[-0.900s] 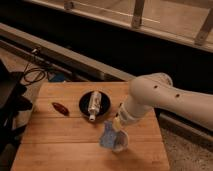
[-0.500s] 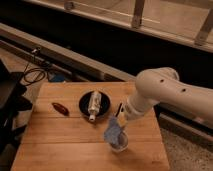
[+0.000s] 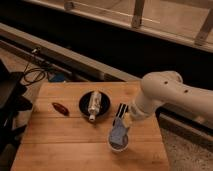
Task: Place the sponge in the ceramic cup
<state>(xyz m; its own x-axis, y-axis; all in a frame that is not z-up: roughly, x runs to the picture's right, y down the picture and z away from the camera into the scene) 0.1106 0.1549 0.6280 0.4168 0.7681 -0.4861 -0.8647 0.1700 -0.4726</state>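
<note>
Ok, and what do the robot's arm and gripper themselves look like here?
The arm is a bulky, smooth white shell of rounded segments, with a few small dark dots showing. The gripper at its end is darker, black with pale stripes, and sits just above the small pale ceramic cup on the wooden table.

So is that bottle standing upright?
No, the bottle lies flat on the plate; the claw is over the cup.
</note>
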